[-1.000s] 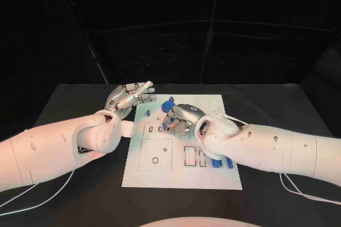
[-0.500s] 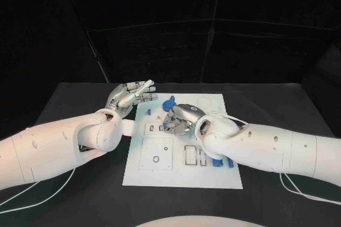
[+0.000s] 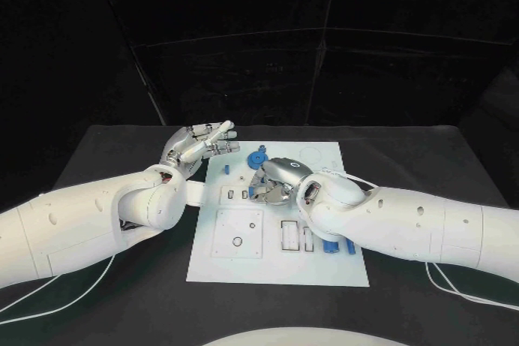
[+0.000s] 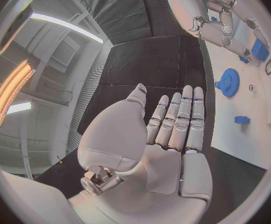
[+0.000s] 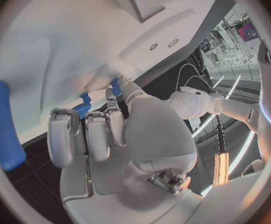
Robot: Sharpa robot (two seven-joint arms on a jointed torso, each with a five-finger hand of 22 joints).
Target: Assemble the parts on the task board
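Note:
The white task board (image 3: pixel 273 269) lies in the middle of the black table. My right hand (image 3: pixel 277 182) rests on the board's middle, fingers curled in around a small blue part (image 3: pixel 251 191); the same blue part (image 4: pixel 259 50) shows at its fingertips in the left wrist view. My left hand (image 3: pixel 201 143) hovers by the board's far left corner, its flat palm (image 4: pixel 166 149) holding nothing and its fingers straight. A blue gear (image 3: pixel 255 160) and a small blue block (image 3: pixel 225 168) sit on the board between the two hands.
Two blue pegs (image 3: pixel 330 247) lie near the board's right edge, under my right forearm. A blue peg (image 5: pixel 5 124) also lies on the board (image 5: pixel 54 40) beside my right hand. Square and slotted recesses (image 3: pixel 238 236) mark the board's near half.
My left hand has held still. The right hand stays curled over the same spot on the board.

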